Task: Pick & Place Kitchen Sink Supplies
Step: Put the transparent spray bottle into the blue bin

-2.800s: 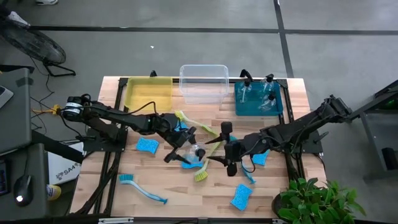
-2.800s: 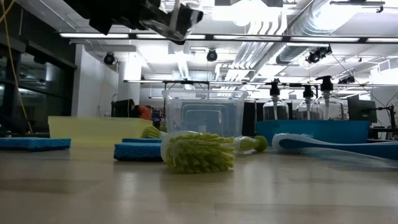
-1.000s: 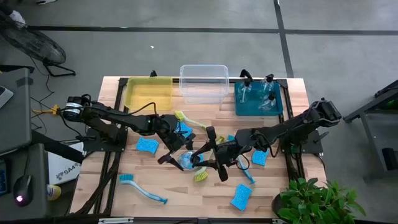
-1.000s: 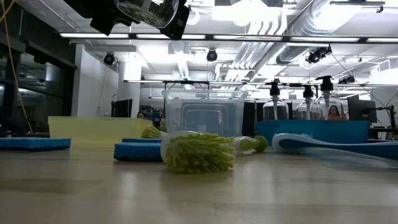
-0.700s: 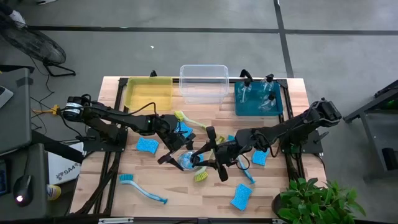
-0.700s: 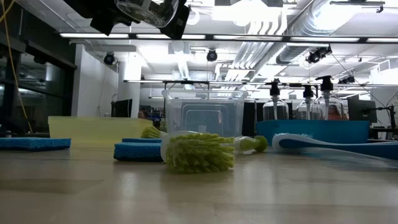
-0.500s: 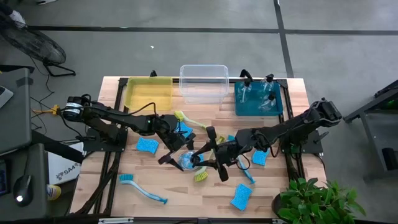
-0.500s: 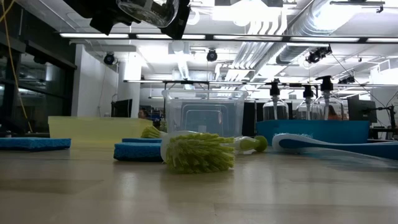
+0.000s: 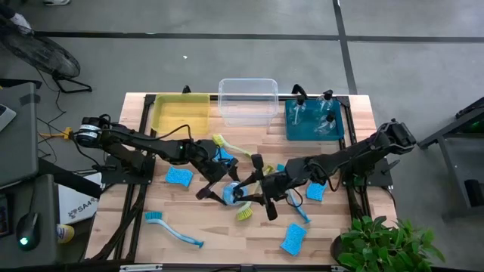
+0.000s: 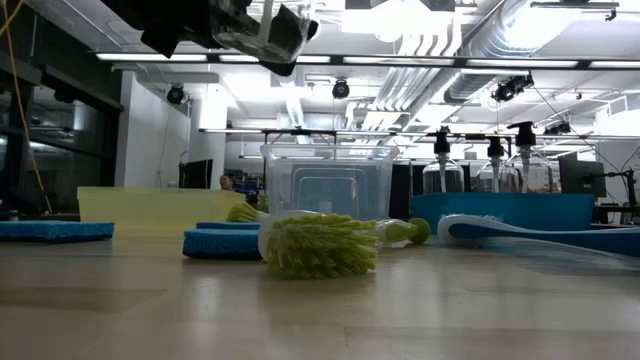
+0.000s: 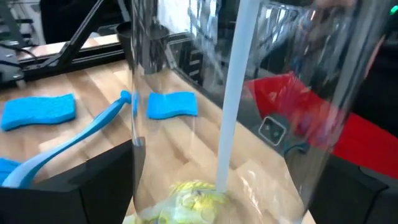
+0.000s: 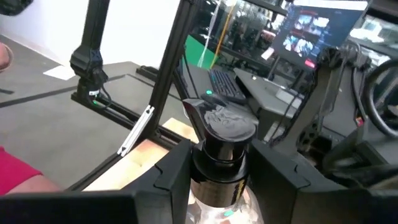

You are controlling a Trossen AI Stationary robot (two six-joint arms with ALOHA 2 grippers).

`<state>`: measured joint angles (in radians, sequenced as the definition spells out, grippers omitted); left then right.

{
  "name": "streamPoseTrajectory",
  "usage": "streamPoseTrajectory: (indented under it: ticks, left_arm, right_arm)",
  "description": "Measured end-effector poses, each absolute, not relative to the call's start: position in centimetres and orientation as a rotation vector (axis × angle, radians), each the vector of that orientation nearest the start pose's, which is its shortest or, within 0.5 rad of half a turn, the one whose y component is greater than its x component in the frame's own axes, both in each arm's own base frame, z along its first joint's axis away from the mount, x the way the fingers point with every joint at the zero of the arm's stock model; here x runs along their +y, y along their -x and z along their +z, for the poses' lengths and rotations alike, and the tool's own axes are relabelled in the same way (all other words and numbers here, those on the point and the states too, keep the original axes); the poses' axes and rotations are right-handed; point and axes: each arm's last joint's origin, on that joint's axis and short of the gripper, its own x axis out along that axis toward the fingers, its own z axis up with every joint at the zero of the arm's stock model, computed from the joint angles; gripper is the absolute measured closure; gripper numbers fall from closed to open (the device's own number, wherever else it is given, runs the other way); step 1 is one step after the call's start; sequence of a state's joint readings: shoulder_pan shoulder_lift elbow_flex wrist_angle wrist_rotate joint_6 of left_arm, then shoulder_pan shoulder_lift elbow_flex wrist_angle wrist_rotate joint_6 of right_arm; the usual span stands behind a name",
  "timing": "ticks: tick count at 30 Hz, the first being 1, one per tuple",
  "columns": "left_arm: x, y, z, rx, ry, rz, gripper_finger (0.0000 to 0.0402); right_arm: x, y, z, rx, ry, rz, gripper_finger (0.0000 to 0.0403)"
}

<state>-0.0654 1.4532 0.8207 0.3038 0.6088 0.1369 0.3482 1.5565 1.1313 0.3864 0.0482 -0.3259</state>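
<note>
- Clear plastic spray bottle (image 9: 231,194) hangs above the table's middle, over a yellow-green brush (image 9: 243,214).
- Left gripper (image 9: 214,188) is open around its body (tube visible inside).
- Right gripper (image 9: 255,195) seems closed around its black nozzle (image 12: 222,127).

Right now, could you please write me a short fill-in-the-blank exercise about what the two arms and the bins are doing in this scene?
1. The clear spray bottle is held above the table by the ____ gripper, with the left gripper open around it.
2. In the right wrist view, the dark fingers sit on either side of the bottle's ____ nozzle.
3. The other spray bottles stand in the ____ bin.
4. The yellow-green dish brush lies on the ____.

Missing words: right; black; teal; table
</note>
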Motion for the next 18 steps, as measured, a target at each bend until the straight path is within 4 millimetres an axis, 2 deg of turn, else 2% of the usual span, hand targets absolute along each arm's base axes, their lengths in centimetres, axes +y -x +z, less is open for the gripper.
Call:
streamPoseTrajectory:
  ticks: [8,15,18]
  left_arm:
    - [-3.2,-29.6,24.5,0.347,-0.112,-0.521,0.002]
    - [-2.5,-27.8,26.7,0.353,-0.157,-0.362,0.002]
    - [-2.3,-27.0,26.9,0.396,-0.171,-0.289,0.002]
  right_arm:
    - [11.8,-34.0,31.1,0.083,0.261,0.203,0.0273]
    - [11.6,-33.9,29.6,0.22,0.183,0.115,0.0273]
    - [11.4,-33.8,29.4,0.258,0.157,0.031,0.0273]
